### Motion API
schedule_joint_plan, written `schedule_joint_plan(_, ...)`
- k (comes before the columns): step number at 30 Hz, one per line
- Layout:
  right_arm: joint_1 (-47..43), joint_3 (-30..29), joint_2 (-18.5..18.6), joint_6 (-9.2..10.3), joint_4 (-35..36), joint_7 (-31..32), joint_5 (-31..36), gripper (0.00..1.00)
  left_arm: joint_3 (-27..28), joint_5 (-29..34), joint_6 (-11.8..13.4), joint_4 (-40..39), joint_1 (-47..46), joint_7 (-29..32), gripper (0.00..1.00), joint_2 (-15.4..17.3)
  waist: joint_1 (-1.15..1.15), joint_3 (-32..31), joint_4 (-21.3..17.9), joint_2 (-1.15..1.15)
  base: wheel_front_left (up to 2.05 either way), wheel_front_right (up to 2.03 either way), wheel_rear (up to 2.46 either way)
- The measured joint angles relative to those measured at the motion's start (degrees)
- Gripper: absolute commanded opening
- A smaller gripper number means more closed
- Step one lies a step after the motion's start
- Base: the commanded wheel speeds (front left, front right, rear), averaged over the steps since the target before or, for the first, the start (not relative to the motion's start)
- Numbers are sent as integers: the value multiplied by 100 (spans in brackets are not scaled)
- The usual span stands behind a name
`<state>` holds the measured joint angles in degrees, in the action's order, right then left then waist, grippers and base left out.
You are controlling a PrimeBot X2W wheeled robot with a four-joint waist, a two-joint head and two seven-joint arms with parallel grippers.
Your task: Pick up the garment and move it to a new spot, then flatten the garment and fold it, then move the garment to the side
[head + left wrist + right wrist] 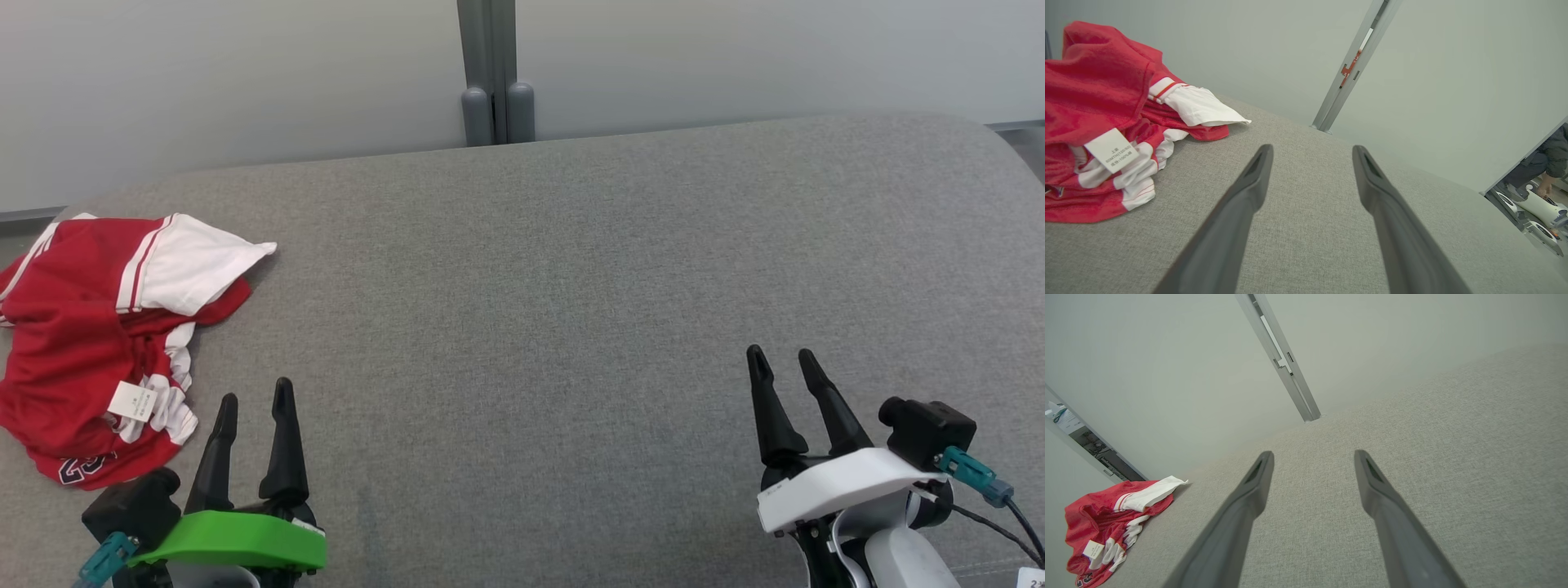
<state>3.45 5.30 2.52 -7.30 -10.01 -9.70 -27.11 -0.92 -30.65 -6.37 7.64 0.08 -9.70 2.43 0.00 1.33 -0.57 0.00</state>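
Here the red-and-white garment [90,343] lies crumpled at the left edge of the grey padded surface [522,286]; the left gripper [255,394] hangs over that surface's near left, fingers apart, empty; the right gripper [782,353] over its near right, likewise apart, empty.

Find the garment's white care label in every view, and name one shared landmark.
Head view: care label at lower left, on the red garment.
Left wrist view: label at the left edge, mid-height.
Right wrist view: label in the bottom-left corner.
Shared landmark: the grey wall post.
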Motion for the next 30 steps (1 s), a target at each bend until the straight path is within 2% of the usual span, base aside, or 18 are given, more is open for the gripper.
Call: schedule_joint_plan(30, 21, 220, 16, -9, 7, -354, 1491, 100, -84, 1530, -24, -91, 29, -358, 100, 14, 0, 29, -82, 0, 0, 0, 0)
